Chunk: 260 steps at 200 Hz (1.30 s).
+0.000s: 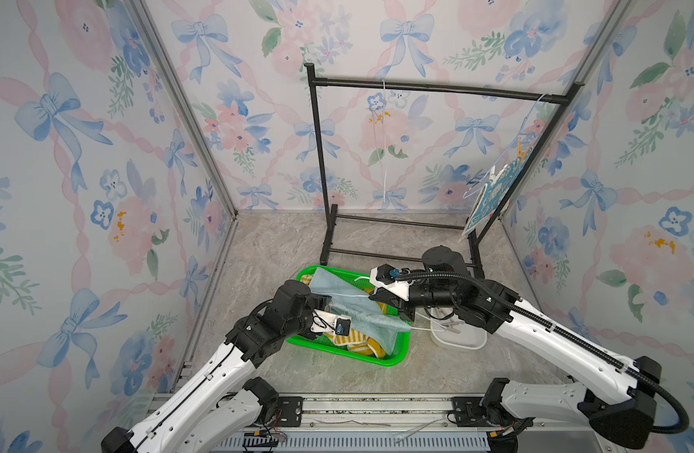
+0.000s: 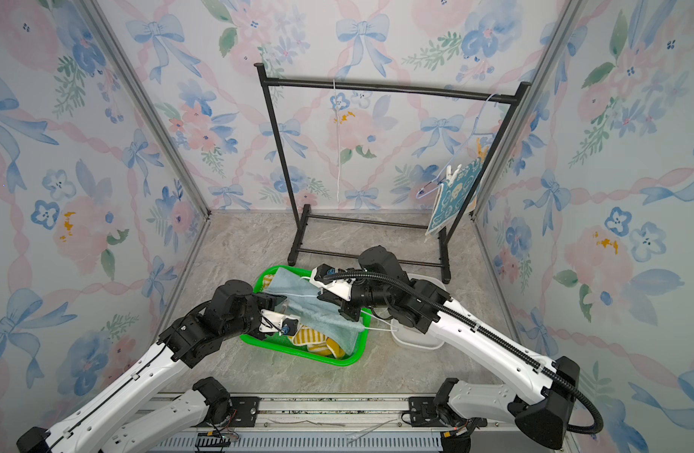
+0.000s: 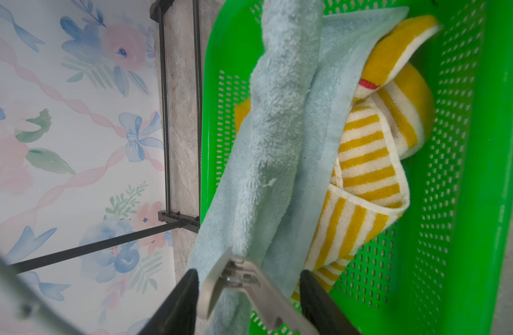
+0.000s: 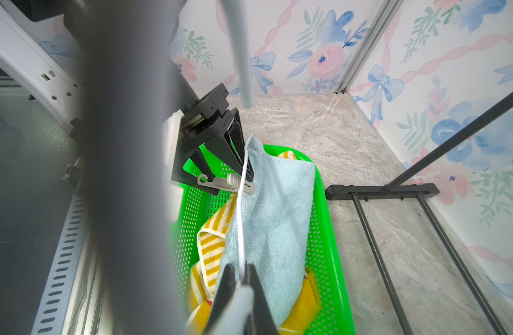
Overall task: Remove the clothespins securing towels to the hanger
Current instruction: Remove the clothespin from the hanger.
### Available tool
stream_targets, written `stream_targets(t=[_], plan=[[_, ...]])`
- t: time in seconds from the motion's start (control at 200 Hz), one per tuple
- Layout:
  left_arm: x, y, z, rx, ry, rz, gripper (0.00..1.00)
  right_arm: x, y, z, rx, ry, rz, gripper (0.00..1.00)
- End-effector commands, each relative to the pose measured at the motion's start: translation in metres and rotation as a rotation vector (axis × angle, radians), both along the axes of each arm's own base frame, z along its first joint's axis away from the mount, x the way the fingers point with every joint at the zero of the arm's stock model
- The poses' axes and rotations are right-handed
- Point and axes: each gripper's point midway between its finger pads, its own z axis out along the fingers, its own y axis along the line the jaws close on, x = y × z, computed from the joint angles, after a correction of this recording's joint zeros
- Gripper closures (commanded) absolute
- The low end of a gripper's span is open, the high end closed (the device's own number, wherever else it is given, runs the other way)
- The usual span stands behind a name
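A pale teal towel (image 1: 357,310) (image 3: 278,116) hangs on a thin white hanger (image 4: 242,217) over a green basket (image 1: 392,361). A grey clothespin (image 3: 240,278) (image 4: 226,182) clips it to the wire. My left gripper (image 3: 248,272) (image 1: 326,304) is open and straddles the clothespin's splayed handles. My right gripper (image 4: 240,265) (image 1: 373,298) is shut on the hanger wire. A yellow-and-white striped towel (image 3: 365,159) lies in the basket. A blue patterned towel (image 1: 490,196) hangs at the rack's right end, pinned by a tan clothespin (image 1: 522,147) and a white clothespin (image 1: 494,174).
The black rack (image 1: 435,87) stands at the back, with a bare white hanger (image 1: 384,137) on its bar. A white bin (image 1: 459,337) with loose clothespins sits right of the basket, under my right arm. Floral walls close in on three sides.
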Motion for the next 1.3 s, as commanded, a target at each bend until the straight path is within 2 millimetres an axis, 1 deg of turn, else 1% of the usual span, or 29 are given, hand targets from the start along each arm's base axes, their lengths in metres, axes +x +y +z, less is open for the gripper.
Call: stream_targets(t=[0.0, 0.22, 0.375, 0.525, 0.775, 1.0, 1.16, 1.23, 1.25, 1.295], plan=[[0.004, -0.003, 0.009, 0.002, -0.039, -0.011, 0.49, -0.010, 0.002, 0.013, 0.045, 0.002, 0.027, 1.00], [0.005, -0.003, 0.010, 0.001, -0.047, -0.009, 0.61, -0.009, 0.002, 0.011, 0.040, 0.010, 0.025, 1.00], [0.004, -0.003, 0.011, -0.002, -0.050, -0.010, 0.72, -0.006, 0.001, 0.008, 0.028, 0.012, 0.009, 1.00], [0.002, -0.004, 0.012, -0.013, -0.048, -0.018, 0.81, -0.005, 0.002, 0.005, 0.016, 0.018, 0.006, 1.00], [0.000, -0.007, 0.017, -0.038, -0.051, -0.031, 0.90, 0.000, 0.002, 0.004, 0.011, 0.034, -0.019, 1.00], [-0.011, -0.014, 0.040, -0.132, -0.060, -0.068, 0.96, 0.016, 0.001, -0.008, 0.005, 0.091, -0.081, 1.00], [-0.020, -0.021, 0.056, -0.225, -0.050, -0.090, 0.98, 0.028, 0.008, -0.020, 0.040, 0.136, -0.101, 1.00], [-0.024, -0.026, 0.067, -0.297, -0.045, -0.099, 1.00, 0.033, 0.011, -0.031, 0.045, 0.162, -0.106, 1.00], [-0.025, -0.028, 0.070, -0.323, -0.045, -0.103, 1.00, 0.035, 0.012, -0.034, 0.045, 0.174, -0.110, 0.98], [-0.028, -0.032, 0.076, -0.376, -0.043, -0.115, 1.00, 0.040, 0.014, -0.043, 0.045, 0.202, -0.123, 0.97]])
